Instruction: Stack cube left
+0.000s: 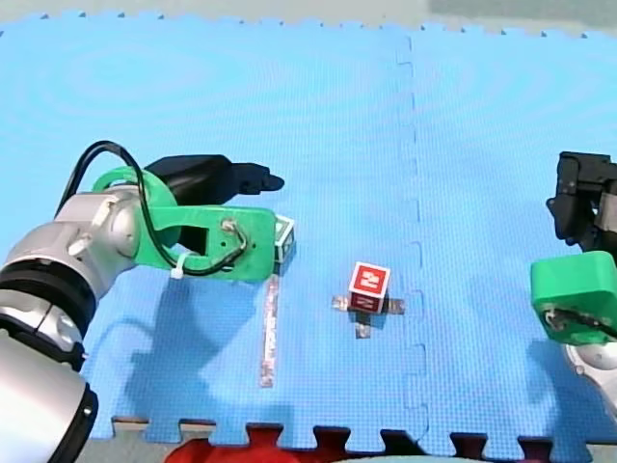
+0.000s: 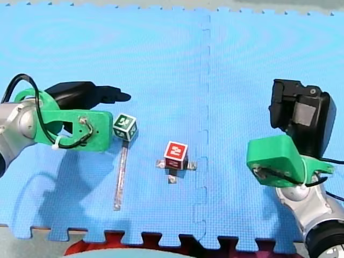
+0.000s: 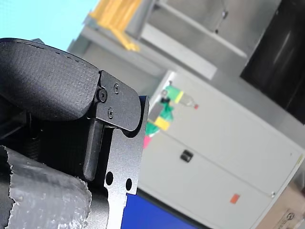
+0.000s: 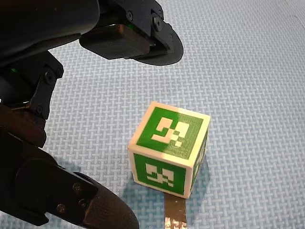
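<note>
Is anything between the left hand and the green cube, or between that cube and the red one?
Nothing visible. The left hand hovers beside the green cube, not gripping it, and only bare mat lies between it and the red cube. The right hand is at the mat's right side.

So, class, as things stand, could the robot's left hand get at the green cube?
Probably yes. The left hand is open right beside the green cube, not touching it, nothing between them; the red cube stands apart, and the right hand is far off at the right.
</note>
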Motion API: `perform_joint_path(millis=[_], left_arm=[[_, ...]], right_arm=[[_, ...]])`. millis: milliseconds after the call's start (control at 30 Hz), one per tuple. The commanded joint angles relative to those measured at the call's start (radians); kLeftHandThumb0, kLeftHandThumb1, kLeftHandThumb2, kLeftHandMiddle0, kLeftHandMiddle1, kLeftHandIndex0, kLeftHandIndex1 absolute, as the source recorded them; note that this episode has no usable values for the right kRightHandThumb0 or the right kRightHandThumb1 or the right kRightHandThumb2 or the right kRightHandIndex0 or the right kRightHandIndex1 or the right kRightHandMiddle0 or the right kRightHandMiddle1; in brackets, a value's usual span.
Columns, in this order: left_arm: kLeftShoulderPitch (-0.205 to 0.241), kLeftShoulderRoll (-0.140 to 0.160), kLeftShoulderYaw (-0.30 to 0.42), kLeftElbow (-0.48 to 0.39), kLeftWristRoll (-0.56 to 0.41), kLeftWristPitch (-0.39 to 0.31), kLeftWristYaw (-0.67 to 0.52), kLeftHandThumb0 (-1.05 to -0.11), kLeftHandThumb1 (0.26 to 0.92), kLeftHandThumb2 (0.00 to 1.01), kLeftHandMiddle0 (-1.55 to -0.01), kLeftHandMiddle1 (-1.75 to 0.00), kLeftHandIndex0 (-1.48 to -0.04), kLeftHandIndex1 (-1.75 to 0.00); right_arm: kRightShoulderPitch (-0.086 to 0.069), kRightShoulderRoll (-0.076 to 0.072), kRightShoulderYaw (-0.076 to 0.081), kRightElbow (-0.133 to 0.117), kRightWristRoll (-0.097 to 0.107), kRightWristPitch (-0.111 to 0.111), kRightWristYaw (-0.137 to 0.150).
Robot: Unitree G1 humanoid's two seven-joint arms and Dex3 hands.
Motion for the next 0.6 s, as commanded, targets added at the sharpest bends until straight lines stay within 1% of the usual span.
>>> perform_joint_path(millis=[0,200,233,300,367,400,567], left_arm=[[0.000,0.001,-0.002,0.003,0.001,-0.001,-0.002,-0.566,0.664,0.00,-0.80,-1.39,-0.41,-0.01],[0.004,-0.007,0.003,0.006,-0.005,0.006,-0.005,-0.563,0.664,0.00,-0.82,-1.34,-0.46,-0.02],[0.005,-0.009,0.003,0.005,-0.004,0.008,-0.006,-0.565,0.664,0.00,-0.82,-1.36,-0.46,-0.02],[0.005,-0.014,0.000,0.004,-0.001,0.015,-0.006,-0.570,0.666,0.00,-0.81,-1.46,-0.47,-0.01],[0.007,-0.019,-0.002,0.004,0.001,0.020,-0.005,-0.538,0.671,0.00,-0.76,-1.66,-0.49,-0.01],[0.008,-0.021,-0.002,0.004,0.001,0.021,-0.004,-0.530,0.673,0.00,-0.75,-1.71,-0.51,-0.01],[0.017,-0.022,0.007,0.006,-0.010,0.013,-0.010,-0.519,0.675,0.00,-0.74,-1.75,-0.57,-0.03]], right_arm=[[0.000,-0.005,-0.001,0.000,0.002,0.000,-0.002],[0.004,-0.005,-0.001,-0.008,0.003,-0.002,-0.001],[0.005,-0.005,-0.001,-0.010,0.003,-0.001,-0.001],[0.007,-0.005,-0.001,-0.015,0.002,0.000,-0.001],[0.010,-0.006,-0.002,-0.020,0.002,0.001,-0.001],[0.012,-0.006,-0.002,-0.022,0.002,0.002,-0.001],[0.016,-0.004,-0.003,-0.030,0.004,0.005,0.001]])
